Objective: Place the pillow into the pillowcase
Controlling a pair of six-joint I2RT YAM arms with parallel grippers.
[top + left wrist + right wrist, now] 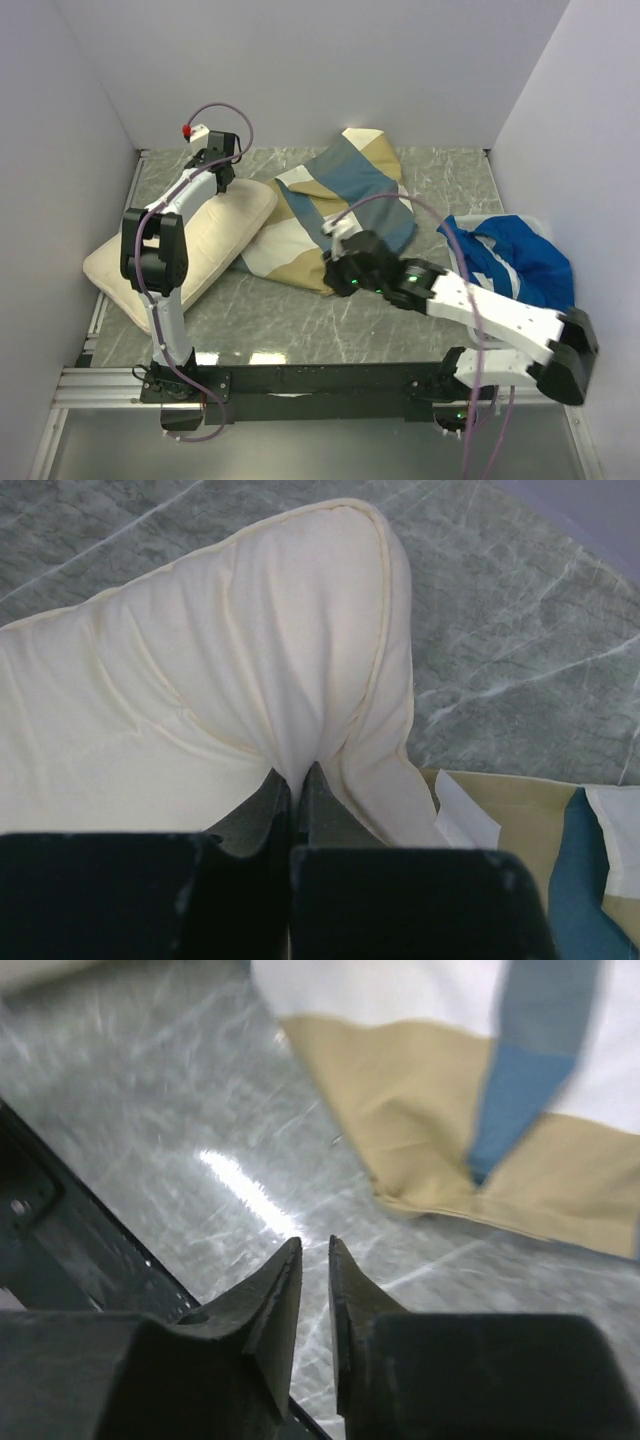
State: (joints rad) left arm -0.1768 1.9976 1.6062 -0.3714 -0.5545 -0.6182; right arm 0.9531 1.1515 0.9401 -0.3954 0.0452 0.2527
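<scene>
Table [330, 320]: grey-green marbled top. Cream pillow [190, 245] lies at the left of the frame, and the patchwork pillowcase [320, 215] lies crumpled at centre, its left edge touching the pillow. Royal-blue cloth [520, 260] is bunched at the right edge, near the pillowcase.

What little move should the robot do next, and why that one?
Probably slide the right fingers forward to the pillowcase's tan edge and pinch it. The left fingers are shut on the pillow's corner, but the right fingers hold nothing, slightly apart over the table, just short of the limp pillowcase.
</scene>
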